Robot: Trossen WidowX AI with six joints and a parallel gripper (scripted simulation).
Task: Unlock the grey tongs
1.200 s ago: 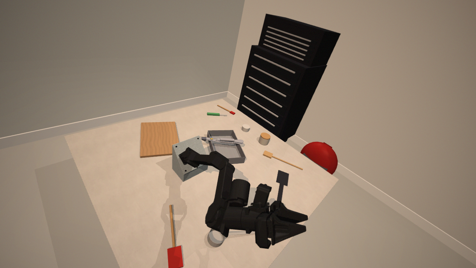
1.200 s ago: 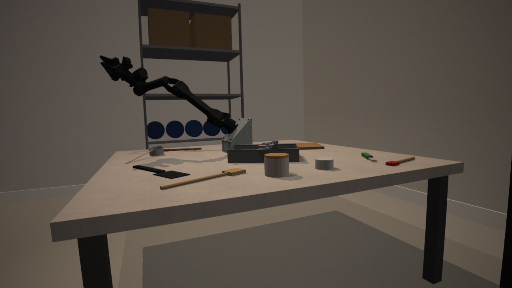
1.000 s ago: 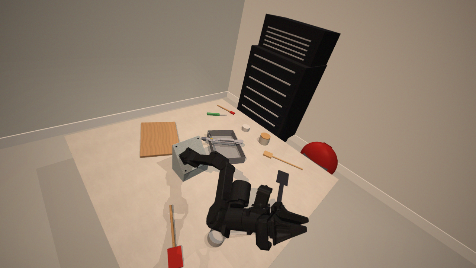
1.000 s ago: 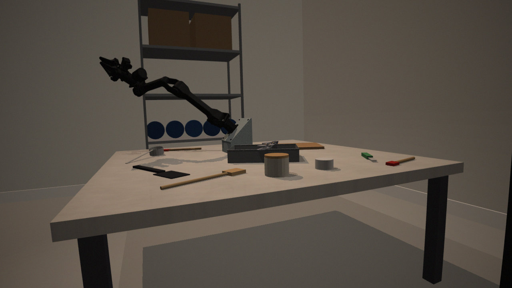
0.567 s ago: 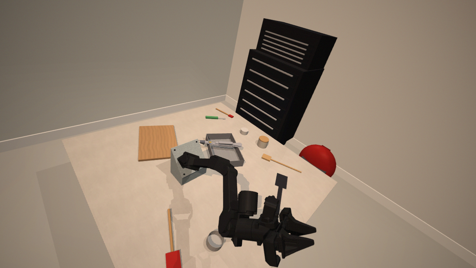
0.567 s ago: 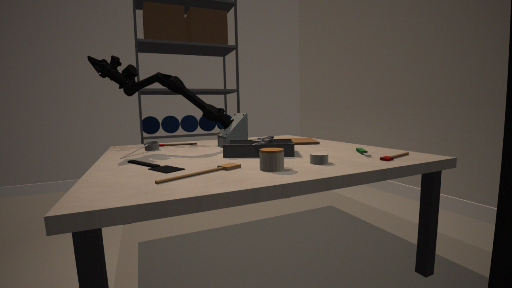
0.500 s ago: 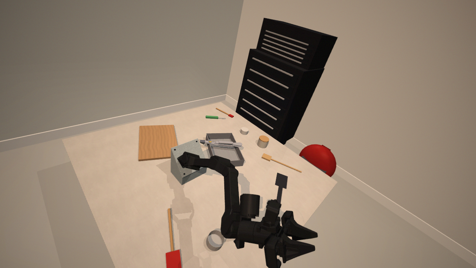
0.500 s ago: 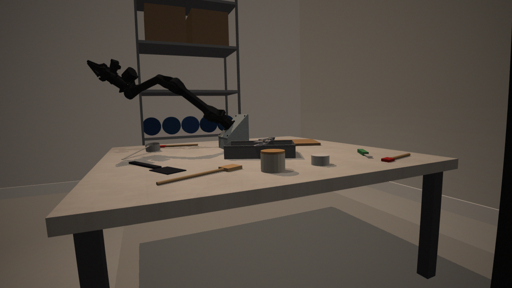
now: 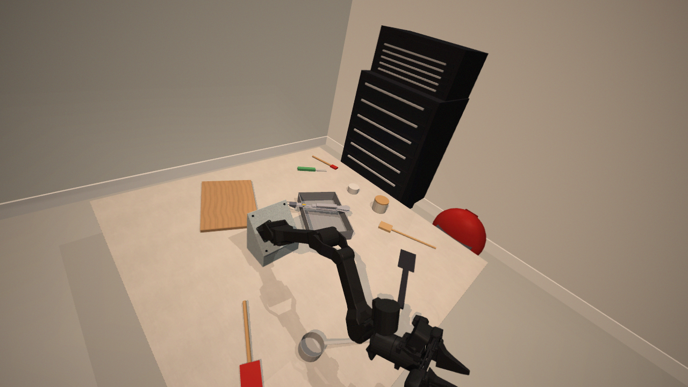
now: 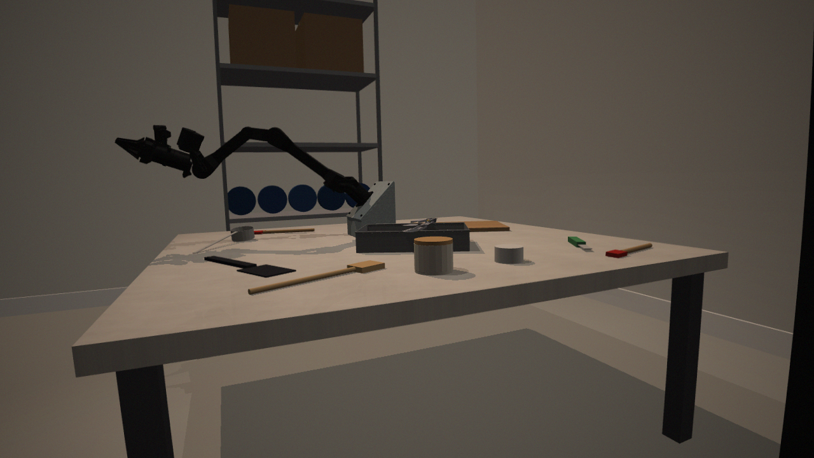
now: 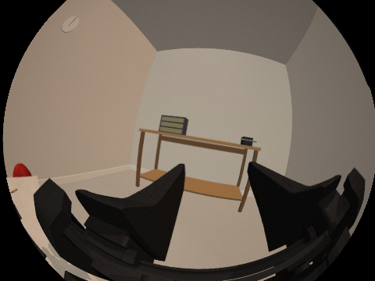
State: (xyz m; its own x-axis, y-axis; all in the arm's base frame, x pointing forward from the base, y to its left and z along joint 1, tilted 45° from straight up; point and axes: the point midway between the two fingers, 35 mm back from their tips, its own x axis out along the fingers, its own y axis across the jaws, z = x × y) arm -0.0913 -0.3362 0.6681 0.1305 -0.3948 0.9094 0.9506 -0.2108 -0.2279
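1. The tongs (image 9: 320, 207) lie across the far end of the tin (image 9: 325, 222), with both ends resting on its rims. They are shut.

2. The gripper (image 9: 444, 368) is high in the air, past the table edge and far from the tongs. Its fingers are partly apart, and nothing is between them. It points out at the room, not at the tongs.

3. The tongs look like grey metal, long and thin. I think they are light, stiff and a bit slippery. They would not break easily.

4. A good place to grab looks like the middle of the two arms, away from the hinge, so a squeeze can press the arms together. The tin's rims hold the tongs up, so fingers could get around them.

5. The tin is a grey box with low walls and a flat bottom.

6. The board (image 9: 227, 204) is flat brown wood with wavy lines. It lies near the tin, on the other side of the grey block that holds the arm (image 9: 346, 269).

7. No step of the job looks done yet.
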